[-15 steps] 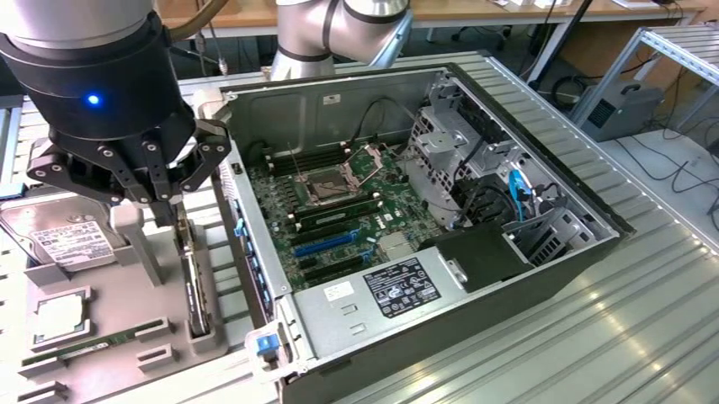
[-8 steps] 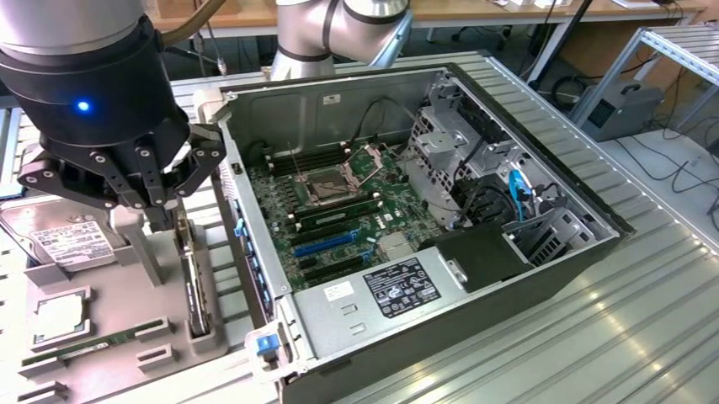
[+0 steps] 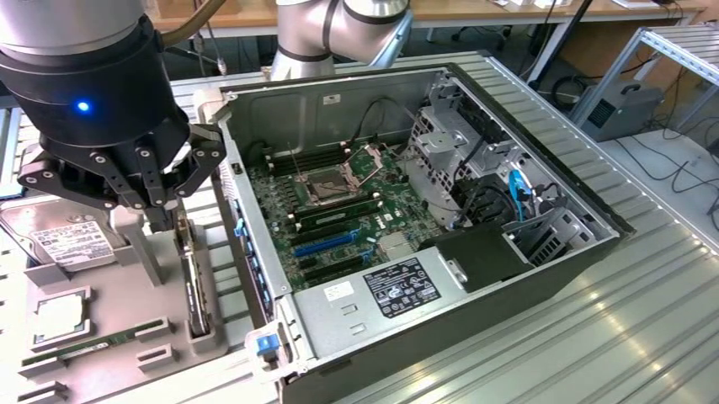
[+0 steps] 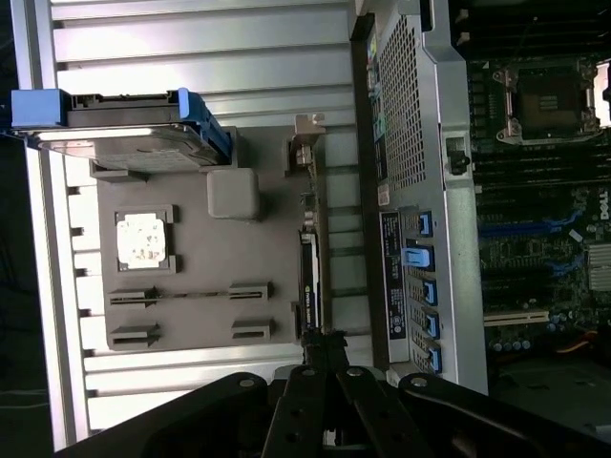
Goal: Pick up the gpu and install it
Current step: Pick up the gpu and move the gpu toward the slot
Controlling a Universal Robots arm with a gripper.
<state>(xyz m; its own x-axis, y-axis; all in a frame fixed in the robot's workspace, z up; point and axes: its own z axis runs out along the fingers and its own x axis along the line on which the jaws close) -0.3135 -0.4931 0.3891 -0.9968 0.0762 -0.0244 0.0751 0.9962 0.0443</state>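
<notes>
gpu stands on edge in a slot of the grey fixture tray, just beside the outer wall of the open pc case, not installed. Tool is over the tray at the card's far end, fingers clenched together. They do not pinch the card's edge, only sit above it. Step in hand reads as the pick. To do it well, the grip likely wants the bare top edge, square to the card and clear of the fan, with a pull straight along the slot so the card does not bind or knock the case wall. Risk, as a judgement: a thin edge and an off-centre grip, so the card could swing. Hard drive, cpu chip and memory stick lie on the same tray, apart from the card. All of it sits on the ribbed metal worktop. The exterior view gives the case interior: motherboard, blue expansion slot, and the tool's height over the tray. The wrist view looks down the tool and has the gpu as a thin line meeting the fingertips, so alignment reads better there. It also shows the case's perforated rear panel.
</notes>
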